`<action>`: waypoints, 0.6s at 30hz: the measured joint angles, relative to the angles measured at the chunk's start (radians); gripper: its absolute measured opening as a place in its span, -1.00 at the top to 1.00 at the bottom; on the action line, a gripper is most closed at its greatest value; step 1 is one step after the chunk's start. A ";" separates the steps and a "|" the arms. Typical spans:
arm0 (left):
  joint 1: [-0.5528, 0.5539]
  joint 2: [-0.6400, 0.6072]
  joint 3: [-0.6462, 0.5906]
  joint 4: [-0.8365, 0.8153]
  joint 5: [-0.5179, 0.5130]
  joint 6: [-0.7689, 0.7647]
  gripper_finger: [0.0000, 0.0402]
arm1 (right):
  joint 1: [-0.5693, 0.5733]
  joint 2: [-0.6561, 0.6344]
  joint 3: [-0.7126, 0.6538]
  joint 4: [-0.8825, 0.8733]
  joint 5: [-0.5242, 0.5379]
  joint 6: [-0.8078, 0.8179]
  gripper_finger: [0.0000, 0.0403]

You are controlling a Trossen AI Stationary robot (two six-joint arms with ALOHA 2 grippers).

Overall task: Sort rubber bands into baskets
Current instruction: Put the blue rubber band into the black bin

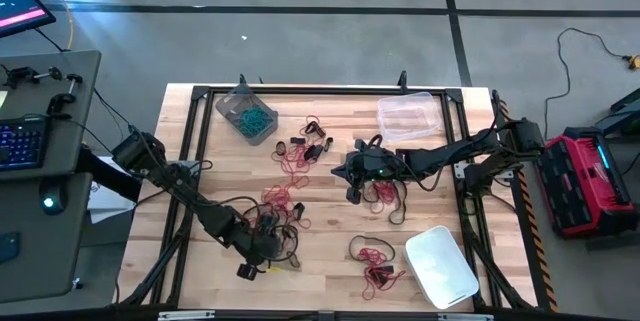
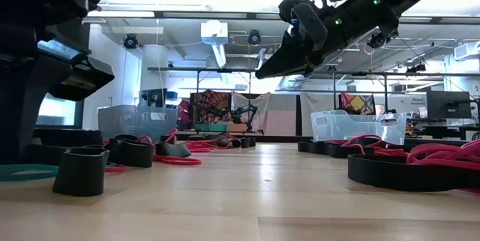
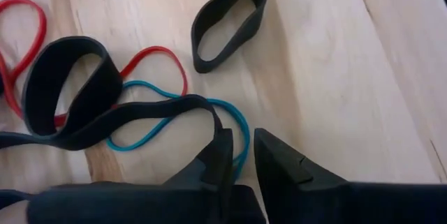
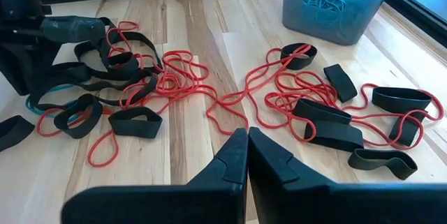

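Left gripper, fingers parted narrowly, sits low beside a teal rubber band amid black bands, apparently holding nothing; bare tabletop beyond. Right gripper pressed shut, hovering mid-table.

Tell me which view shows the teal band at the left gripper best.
Left wrist view: the teal rubber band lies close by the left gripper, under a black band. Right wrist view shows only a teal sliver; the high view cannot resolve it.
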 joint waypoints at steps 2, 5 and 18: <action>0.000 0.000 0.000 -0.001 0.007 0.001 0.70 | 0.000 0.000 0.000 0.000 0.000 0.000 1.00; -0.001 0.000 0.000 -0.001 0.008 0.008 0.66 | 0.000 0.000 0.000 0.000 0.000 0.000 1.00; 0.003 0.043 0.003 0.001 0.004 0.036 0.70 | 0.000 0.000 0.000 0.000 0.001 0.000 1.00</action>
